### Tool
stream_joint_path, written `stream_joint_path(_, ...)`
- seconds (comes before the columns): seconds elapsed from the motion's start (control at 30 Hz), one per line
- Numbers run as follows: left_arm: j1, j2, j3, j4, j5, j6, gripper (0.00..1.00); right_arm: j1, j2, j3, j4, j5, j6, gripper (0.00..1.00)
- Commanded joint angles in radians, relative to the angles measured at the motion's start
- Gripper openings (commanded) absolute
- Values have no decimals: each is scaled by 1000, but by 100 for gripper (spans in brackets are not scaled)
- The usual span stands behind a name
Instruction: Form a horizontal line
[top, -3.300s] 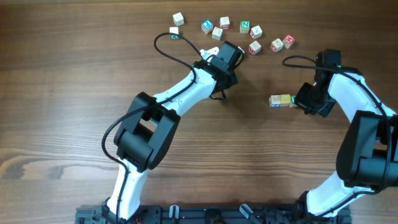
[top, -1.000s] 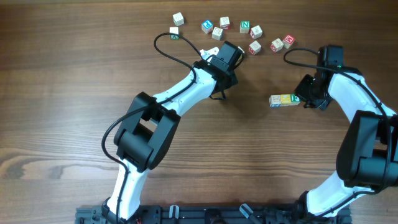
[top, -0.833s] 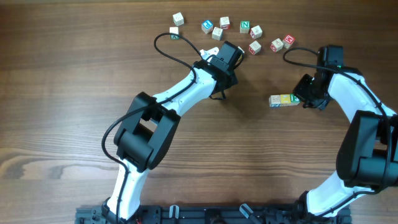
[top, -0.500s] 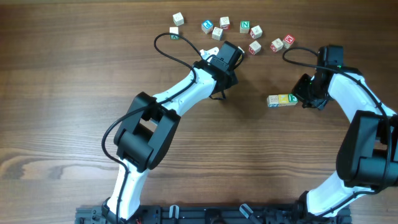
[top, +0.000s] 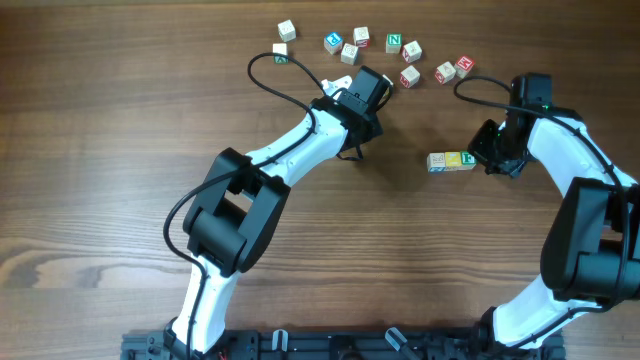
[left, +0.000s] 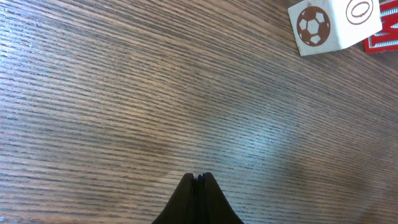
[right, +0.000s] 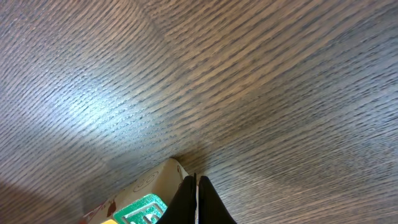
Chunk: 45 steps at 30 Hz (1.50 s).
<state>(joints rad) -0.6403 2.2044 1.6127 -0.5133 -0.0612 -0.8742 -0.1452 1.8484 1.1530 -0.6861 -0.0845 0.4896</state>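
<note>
The horizontal line (top: 452, 161) is a short row of three letter cubes on the table: a pale cube (top: 437, 162) at the left, a yellow cube (top: 454, 160) in the middle, a green-lettered cube (top: 468, 159) at the right. My right gripper (top: 484, 158) is shut and empty, its tips against the right side of the green-lettered cube (right: 144, 208), as the right wrist view (right: 195, 179) shows. My left gripper (top: 357, 125) is shut and empty over bare wood (left: 198, 177), left of the row.
Several loose white letter cubes (top: 395, 43) lie scattered along the far side of the table. One with a football picture (left: 333, 25) shows at the top right of the left wrist view. A black cable (top: 275, 80) loops near the left arm.
My right gripper has pushed leftward and the three-cube row has slid a little to the left with it. The left arm has not moved.
</note>
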Motion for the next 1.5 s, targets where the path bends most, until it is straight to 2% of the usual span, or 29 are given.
stream_joint_path(0.0, -1, -39, -10, 0, 4, -1, 4, 0, 20, 14, 4, -22, -1, 4)
stream_joint_path(0.33, -1, -39, -10, 0, 5, -1, 4, 0, 20, 14, 65, 36, -15, 5)
stream_joint_path(0.5, -1, -50, -10, 0, 69, 17, 4, -3, 20, 17, 95, 42, 13, 4)
stream_joint_path(0.57, -2, -50, -10, 16, 187, 91, 4, -24, 20, 22, 91, 38, 61, 4)
stream_joint_path(0.67, -5, -50, -10, 30, 321, 135, 4, -68, 20, 21, 82, 21, 90, 4)
stream_joint_path(0.73, -10, -50, -10, 38, 359, 134, 4, -103, 20, 21, 80, 7, 85, 4)
stream_joint_path(1.0, -87, -50, -10, 42, 365, 134, 4, -144, 20, 21, 68, 8, 85, 5)
stream_joint_path(1.07, -93, -50, -10, 50, 330, 134, 4, -145, 20, 21, 71, 8, 85, 5)
stream_joint_path(1.47, -98, -12, -10, 94, 341, 107, 4, -144, 20, 21, 72, 8, 85, 5)
